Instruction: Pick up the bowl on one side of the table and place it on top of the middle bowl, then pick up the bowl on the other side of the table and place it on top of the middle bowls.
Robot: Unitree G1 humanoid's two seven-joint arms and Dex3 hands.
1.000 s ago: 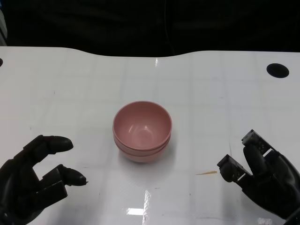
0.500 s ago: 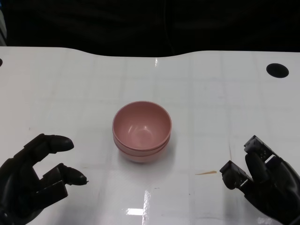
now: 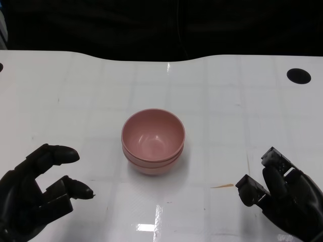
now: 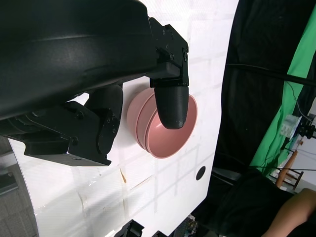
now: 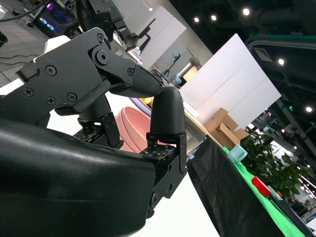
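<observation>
From the head view, the stacked pink bowls (image 3: 153, 141) sit nested mid-surface (image 3: 91, 91), well apart from the left hand (image 3: 35, 189) and right hand (image 3: 285, 194), both empty, the left's fingers parted, the right's nearly closed. The left wrist view shows the stack beyond loose, empty fingers (image 4: 170, 101). The right wrist view shows a pink rim behind nearly closed fingers (image 5: 167, 116) holding nothing.

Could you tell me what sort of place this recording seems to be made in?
Probably an exhibition hall or demo floor, not a home. The right wrist view shows ceiling spotlights, white partition panels and cardboard boxes; the left wrist view shows a green backdrop. The bowls sit on a white table.
</observation>
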